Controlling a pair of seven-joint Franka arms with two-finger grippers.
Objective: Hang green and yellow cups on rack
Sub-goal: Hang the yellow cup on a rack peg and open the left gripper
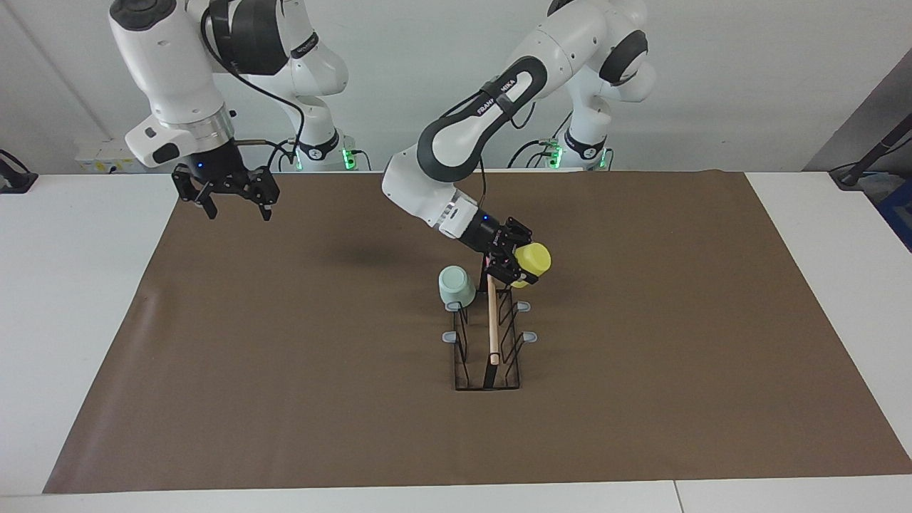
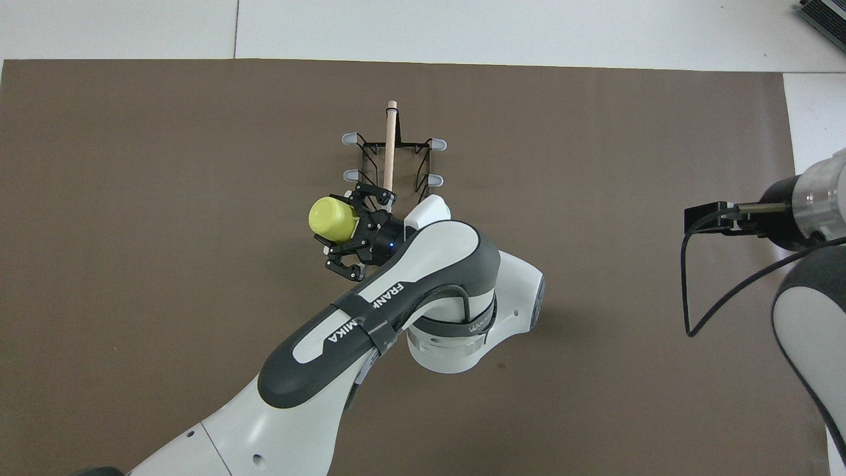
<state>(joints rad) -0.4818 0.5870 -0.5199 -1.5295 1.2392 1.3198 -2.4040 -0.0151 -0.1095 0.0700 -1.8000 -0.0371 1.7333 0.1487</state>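
The black wire rack (image 1: pixel 491 349) with its wooden dowel (image 2: pixel 389 149) stands mid-mat. The pale green cup (image 1: pixel 456 286) hangs upside down on the rack's prong nearest the robots, on the right arm's side; in the overhead view the green cup (image 2: pixel 431 207) is fully hidden by the left arm. My left gripper (image 1: pixel 516 269) is shut on the yellow cup (image 1: pixel 534 261), holding it tilted on its side at the rack's matching prong on the left arm's side. Whether the yellow cup (image 2: pixel 332 220) touches that prong I cannot tell. My right gripper (image 1: pixel 229 201) waits open, raised above the mat's side edge.
A brown mat (image 1: pixel 285 399) covers most of the white table (image 1: pixel 71 285). Grey-tipped free prongs (image 1: pixel 529 336) stick out on both sides of the rack. The left arm's forearm (image 2: pixel 396 291) spans the mat on the robots' side of the rack.
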